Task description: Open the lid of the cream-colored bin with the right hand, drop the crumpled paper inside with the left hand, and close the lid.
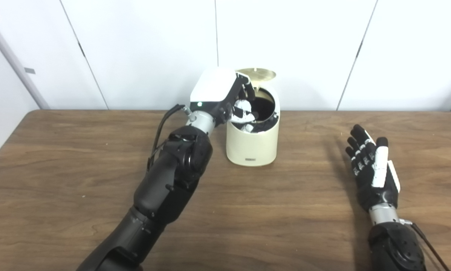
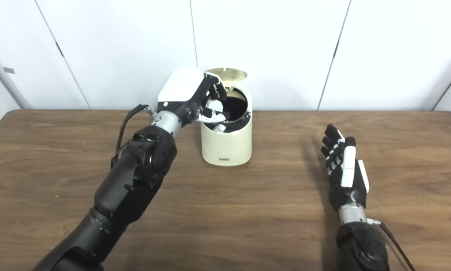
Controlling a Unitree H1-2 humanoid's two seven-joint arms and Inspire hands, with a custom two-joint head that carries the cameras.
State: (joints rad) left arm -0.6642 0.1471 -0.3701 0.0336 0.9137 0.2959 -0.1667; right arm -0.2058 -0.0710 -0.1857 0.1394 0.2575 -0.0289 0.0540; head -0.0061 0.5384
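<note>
Hand on the left (image 1: 225,96) was raised over the near-left rim of the bin (image 1: 252,145), its fingers (image 1: 248,90) curled down around the crumpled paper (image 1: 243,111), which sat at the mouth of the bin, partly over the dark opening. Whether the paper touched the rim could not be told. That arm (image 1: 172,177) crossed the tabletop (image 1: 78,169) on a slant from the bottom-left edge.

The bin stood toward the far edge of the tabletop, near the middle, close to the white panelled wall (image 1: 146,49). Its gold lid (image 1: 256,74) was tipped up at the back, leaving the bin open.

The right hand (image 1: 372,171) lay well apart from the bin, held above the wood with the thumb uppermost, fingers spread and pointing toward the wall, holding nothing.

Brown wood grain ran across the whole tabletop. Bare wood lay wide between the bin and the right hand, along the near edge, and out to the far-left corner. Behind the bin no wood showed before the wall.
</note>
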